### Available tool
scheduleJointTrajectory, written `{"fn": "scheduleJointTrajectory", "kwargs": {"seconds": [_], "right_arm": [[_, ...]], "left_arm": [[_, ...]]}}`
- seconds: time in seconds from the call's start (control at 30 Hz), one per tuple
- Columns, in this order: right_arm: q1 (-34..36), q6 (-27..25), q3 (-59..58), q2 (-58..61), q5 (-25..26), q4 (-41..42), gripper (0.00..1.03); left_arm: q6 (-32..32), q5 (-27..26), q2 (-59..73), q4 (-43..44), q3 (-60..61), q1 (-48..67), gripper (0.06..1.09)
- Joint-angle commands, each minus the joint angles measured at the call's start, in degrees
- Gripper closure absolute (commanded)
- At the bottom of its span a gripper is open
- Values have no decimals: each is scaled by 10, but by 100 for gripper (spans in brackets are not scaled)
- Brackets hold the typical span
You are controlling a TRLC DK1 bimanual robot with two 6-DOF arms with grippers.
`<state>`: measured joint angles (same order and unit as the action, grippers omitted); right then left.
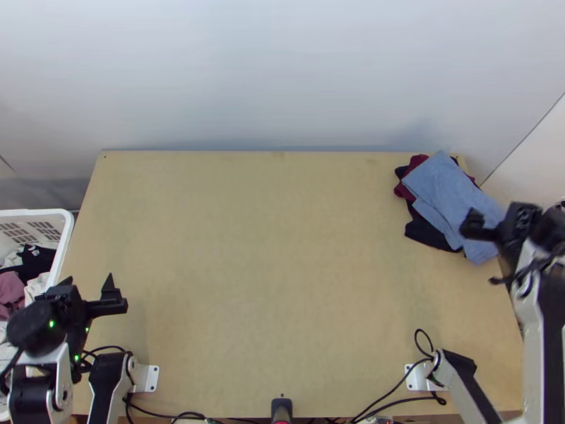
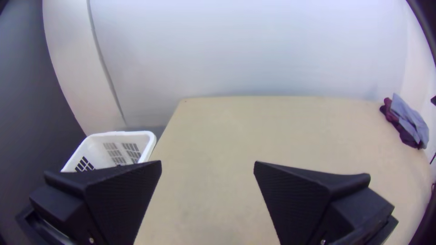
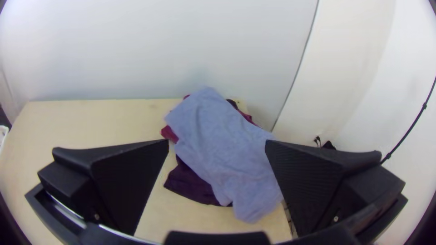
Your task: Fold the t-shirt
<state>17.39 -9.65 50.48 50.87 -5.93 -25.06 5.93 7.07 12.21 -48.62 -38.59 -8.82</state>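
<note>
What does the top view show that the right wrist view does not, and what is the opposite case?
Top view: pink cloth in the white basket, and a white plate at the left arm's base.
Right wrist view: the ridged inner faces of the right gripper, standing open, and a black cable against the pale wall.
Both: the light blue cloth lying over dark red and near-black cloths, at the table's far right corner.

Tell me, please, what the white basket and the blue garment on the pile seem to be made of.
The white basket looks like smooth moulded plastic, judging by its rounded rim and regular slots. The blue garment seems to be soft, matte fabric, perhaps cotton: it drapes in gentle creases without shine, though its fibre can't be confirmed.
</note>
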Motion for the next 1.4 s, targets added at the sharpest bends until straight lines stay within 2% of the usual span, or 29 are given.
{"fn": "scheduleJointTrajectory", "kwargs": {"seconds": [0.0, 0.27, 0.37, 0.43, 0.53, 0.73, 0.97, 1.13, 1.27, 1.37], "right_arm": [[-96, 15, -123, -114, 7, 65, 4], [-138, 30, -180, -195, 8, 111, 4], [-138, 27, -196, -206, 25, 137, 4], [-138, 9, -207, -211, 47, 144, 4], [-139, 14, -222, -226, 52, 135, 4], [-228, 3, -276, -250, 56, 198, 4], [-290, 35, -295, -277, 60, 224, 4], [-348, 32, -330, -320, 131, 237, 4], [-357, 19, -359, -363, 138, 231, 4], [-360, 3, -385, -381, 138, 232, 4]], "left_arm": [[-29, -29, -63, 33, 28, -1, 10], [-29, -40, -75, 83, 55, 12, 10], [-34, -40, -90, 99, 66, 11, 10], [-16, -40, -116, 143, 90, 15, 10], [-19, -41, -119, 172, 121, 20, 10], [-1, -39, -122, 166, 128, 38, 10], [28, -40, -122, 336, 214, 40, 10], [23, -40, -122, 433, 278, 42, 10], [-11, -41, -122, 462, 314, 43, 10], [-13, -40, -123, 462, 331, 42, 10]]}}
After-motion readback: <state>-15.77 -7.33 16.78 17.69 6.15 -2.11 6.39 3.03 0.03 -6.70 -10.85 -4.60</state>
